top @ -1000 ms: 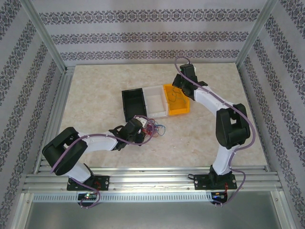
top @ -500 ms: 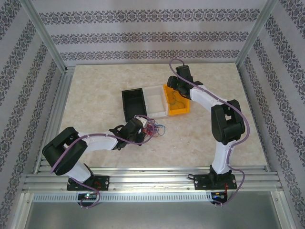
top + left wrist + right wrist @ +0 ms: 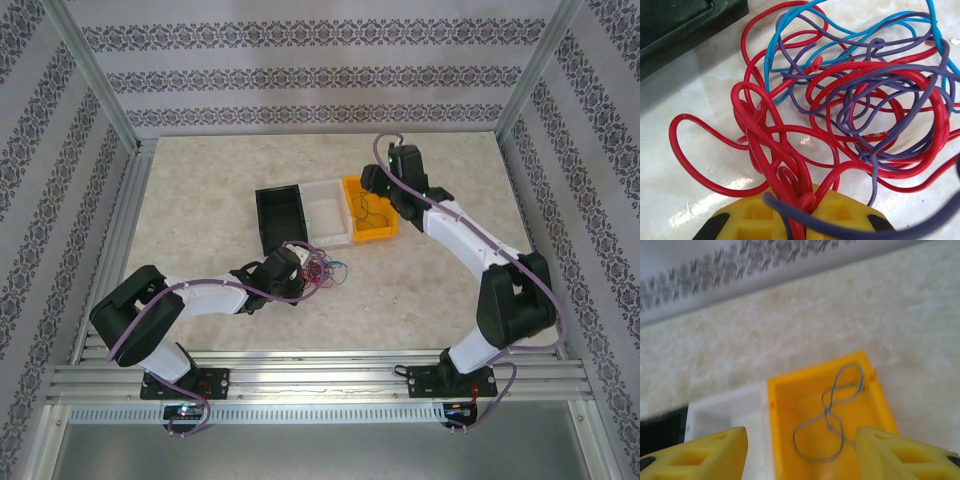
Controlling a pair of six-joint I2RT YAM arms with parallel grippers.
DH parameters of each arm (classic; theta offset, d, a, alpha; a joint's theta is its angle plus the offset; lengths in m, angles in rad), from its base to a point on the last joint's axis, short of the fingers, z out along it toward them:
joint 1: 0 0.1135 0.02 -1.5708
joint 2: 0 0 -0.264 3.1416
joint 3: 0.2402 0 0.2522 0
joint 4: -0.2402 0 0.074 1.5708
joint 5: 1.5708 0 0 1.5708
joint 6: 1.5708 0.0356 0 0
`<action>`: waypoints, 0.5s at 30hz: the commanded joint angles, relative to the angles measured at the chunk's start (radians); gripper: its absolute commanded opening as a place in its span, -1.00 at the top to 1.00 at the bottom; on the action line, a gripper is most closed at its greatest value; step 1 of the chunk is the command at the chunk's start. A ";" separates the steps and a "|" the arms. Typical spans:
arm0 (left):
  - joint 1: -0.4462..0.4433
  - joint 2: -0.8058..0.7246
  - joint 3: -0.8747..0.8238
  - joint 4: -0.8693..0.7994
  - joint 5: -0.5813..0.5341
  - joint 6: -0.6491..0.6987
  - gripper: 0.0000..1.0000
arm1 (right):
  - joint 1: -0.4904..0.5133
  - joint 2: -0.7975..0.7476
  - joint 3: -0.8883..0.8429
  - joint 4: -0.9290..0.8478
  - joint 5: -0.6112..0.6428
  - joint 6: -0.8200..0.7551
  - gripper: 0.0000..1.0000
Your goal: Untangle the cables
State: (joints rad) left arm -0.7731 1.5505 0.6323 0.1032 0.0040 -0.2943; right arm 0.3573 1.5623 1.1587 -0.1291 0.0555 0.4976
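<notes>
left tool [image 3: 799,207] clamped on red strands of the cables [image 3: 850,100], a clump on the tabletop [image 3: 200,200] just beside the black bin [image 3: 281,216]. right tool [image 3: 800,450] wide above the yellow bin [image 3: 815,372] holding one blue cable [image 3: 829,412].

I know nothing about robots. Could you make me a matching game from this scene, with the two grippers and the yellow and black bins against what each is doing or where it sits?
Things:
1. left gripper
2. right gripper
3. yellow bin
4. black bin

States or places:
A. holds one loose thin cable
B. leftmost of the bins in the top view
C. shut on red strands of the cables
D. open, hovering over a bin

Pairs: 1-C, 2-D, 3-A, 4-B.
</notes>
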 commanded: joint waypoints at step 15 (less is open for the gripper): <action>-0.009 -0.013 -0.029 0.036 0.016 0.000 1.00 | 0.260 -0.074 -0.369 -0.061 -0.081 -0.008 0.04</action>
State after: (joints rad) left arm -0.7731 1.5501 0.6155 0.1165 0.0193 -0.2947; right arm 0.6178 1.4734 0.7940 -0.1802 -0.0696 0.4938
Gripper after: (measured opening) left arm 0.104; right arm 0.484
